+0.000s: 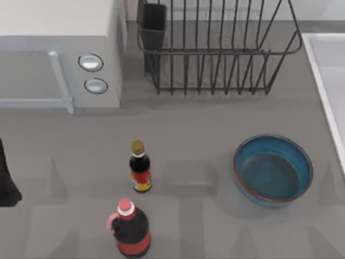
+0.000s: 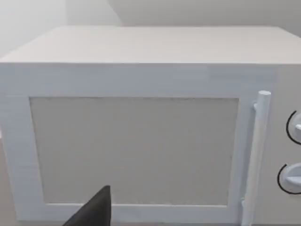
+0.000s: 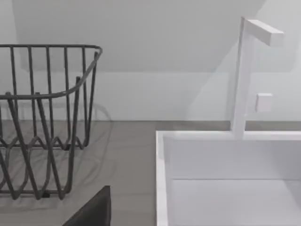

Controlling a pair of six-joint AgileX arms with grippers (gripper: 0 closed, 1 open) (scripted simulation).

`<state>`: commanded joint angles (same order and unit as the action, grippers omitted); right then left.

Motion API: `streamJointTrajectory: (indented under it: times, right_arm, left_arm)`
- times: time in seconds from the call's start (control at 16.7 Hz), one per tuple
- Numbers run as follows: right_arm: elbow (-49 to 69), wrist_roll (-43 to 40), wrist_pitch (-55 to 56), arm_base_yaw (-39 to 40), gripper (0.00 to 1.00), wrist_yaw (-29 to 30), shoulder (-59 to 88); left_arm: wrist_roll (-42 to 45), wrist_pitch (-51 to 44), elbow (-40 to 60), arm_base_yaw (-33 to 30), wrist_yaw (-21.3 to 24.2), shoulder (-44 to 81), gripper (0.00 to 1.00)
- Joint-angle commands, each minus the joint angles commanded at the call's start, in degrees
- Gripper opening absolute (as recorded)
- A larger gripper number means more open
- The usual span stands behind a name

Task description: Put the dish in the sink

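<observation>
Dish on the table, outside the sink.

The round, shallow blue dish (image 1: 273, 169) with a thin reddish rim is seen at four o'clock on the grey table (image 1: 205, 118), upright, just beside the white rectangular sink (image 1: 323, 81) at two o'clock. Whether either arm's jaws are released or clenched cannot be told.

- a rendered kitchen counter
- white microwave (image 1: 59, 54) at the back left
- dark wire dish rack (image 1: 215, 48) beside it
- white sink (image 3: 225, 179) with faucet (image 3: 247, 70)
- sauce bottles (image 1: 140, 167) on the grey counter (image 1: 205, 124)

Overhead table (image 1: 215, 129); wrist views level, outward.
</observation>
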<state>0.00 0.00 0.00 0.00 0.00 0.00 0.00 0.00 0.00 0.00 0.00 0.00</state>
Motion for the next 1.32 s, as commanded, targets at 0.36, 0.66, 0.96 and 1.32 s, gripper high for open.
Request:
streamJointTrajectory:
  times: [0.36, 0.66, 0.96, 1.32]
  right_arm:
    - [5.91, 1.44, -5.18, 1.33, 1.00, -0.03, 6.05]
    - [23.76, 5.36, -20.06, 4.87, 1.00, 0.08, 27.18]
    - [44.82, 9.95, -38.91, 9.31, 1.00, 0.23, 57.23]
    - [67.19, 14.93, -58.76, 14.20, 1.00, 0.18, 85.76]
  left_arm:
    - [0.00, 0.00, 0.00, 0.00, 0.00, 0.00, 1.00]
    - [0.00, 0.00, 0.00, 0.00, 0.00, 0.00, 1.00]
    - [0.00, 0.00, 0.00, 0.00, 0.00, 0.00, 1.00]
    - [0.00, 0.00, 0.00, 0.00, 0.00, 0.00, 1.00]
